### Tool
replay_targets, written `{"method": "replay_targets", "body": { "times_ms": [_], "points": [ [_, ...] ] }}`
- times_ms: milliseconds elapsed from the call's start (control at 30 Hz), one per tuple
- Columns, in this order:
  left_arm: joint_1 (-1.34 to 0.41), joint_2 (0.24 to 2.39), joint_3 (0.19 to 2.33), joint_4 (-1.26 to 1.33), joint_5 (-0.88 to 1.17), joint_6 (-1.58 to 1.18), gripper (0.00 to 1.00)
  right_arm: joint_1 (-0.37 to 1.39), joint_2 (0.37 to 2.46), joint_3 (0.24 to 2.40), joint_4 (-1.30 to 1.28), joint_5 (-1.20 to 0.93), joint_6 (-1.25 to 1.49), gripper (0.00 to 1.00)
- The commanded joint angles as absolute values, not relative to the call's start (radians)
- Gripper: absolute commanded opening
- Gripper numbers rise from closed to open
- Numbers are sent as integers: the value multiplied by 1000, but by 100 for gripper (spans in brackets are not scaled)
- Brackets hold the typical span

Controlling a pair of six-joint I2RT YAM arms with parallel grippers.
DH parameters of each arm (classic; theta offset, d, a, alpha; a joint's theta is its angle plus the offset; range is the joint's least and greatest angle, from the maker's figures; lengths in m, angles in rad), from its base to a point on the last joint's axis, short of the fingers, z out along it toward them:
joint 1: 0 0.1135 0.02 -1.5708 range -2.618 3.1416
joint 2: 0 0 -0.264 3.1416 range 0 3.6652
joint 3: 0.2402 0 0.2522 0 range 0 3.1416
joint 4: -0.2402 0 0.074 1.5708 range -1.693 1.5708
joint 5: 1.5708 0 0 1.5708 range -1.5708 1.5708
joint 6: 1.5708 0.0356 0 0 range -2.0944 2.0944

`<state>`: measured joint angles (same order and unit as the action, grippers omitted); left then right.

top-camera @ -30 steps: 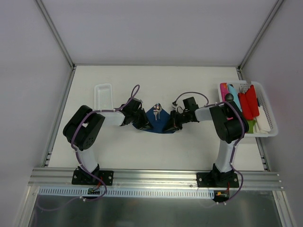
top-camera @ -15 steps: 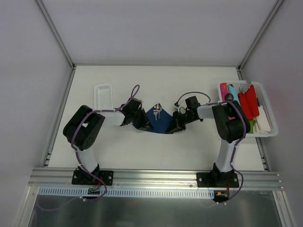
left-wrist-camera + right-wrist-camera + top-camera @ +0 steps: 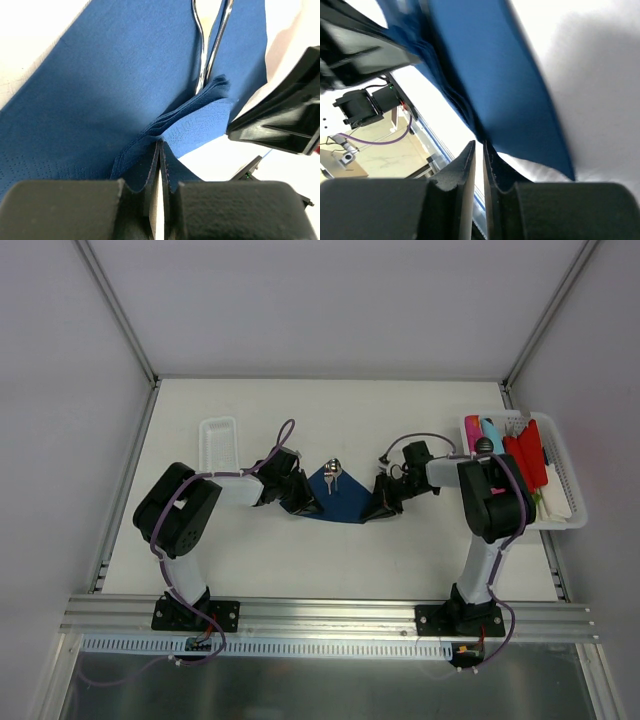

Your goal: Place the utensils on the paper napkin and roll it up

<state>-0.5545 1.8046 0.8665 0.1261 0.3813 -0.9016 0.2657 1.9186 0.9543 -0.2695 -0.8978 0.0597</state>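
Observation:
The dark navy paper napkin [image 3: 338, 500] lies mid-table between my two grippers. A shiny silver spoon [image 3: 333, 471] and a second thin metal handle lie on it; the handles [image 3: 201, 50] show in the left wrist view. My left gripper [image 3: 303, 503] is shut on a bunched fold of the napkin [image 3: 100, 90] at its left edge. My right gripper [image 3: 381, 506] is shut on the napkin's right edge [image 3: 490, 75], which runs down to its fingertips [image 3: 468, 152]. The right gripper's black body [image 3: 280, 120] shows in the left wrist view.
A long white plastic tray [image 3: 217, 443] lies at the back left. A white basket [image 3: 572, 492] at the right edge holds red, pink and turquoise plastic pieces. The aluminium rail runs along the near edge.
The right gripper has moved right, drawing the napkin's right side out wider. The left gripper and the spoon have stayed put.

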Motion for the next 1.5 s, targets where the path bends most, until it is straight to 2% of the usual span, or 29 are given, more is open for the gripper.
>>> {"method": "replay_targets", "body": {
  "times_ms": [0,267,733,867,1133,1333,1467],
  "points": [
    [-538,1825,848,21,308,-851,0,287,1830,1022,-295,-884,47,14],
    [-538,1818,847,18,308,-857,0,380,1778,1025,-215,-913,147,17],
    [-540,1795,838,17,316,-848,0,385,1954,1045,-210,-775,158,16],
    [-541,1757,836,18,316,-828,3,384,1982,1077,-262,-715,141,15],
    [-541,1589,830,18,354,-778,18,385,1996,1107,-339,-657,84,15],
    [-545,1520,813,51,425,-776,20,385,1999,1118,-362,-649,71,15],
    [-555,1549,819,67,448,-790,20,385,2000,1126,-371,-646,68,15]
  ]
}}
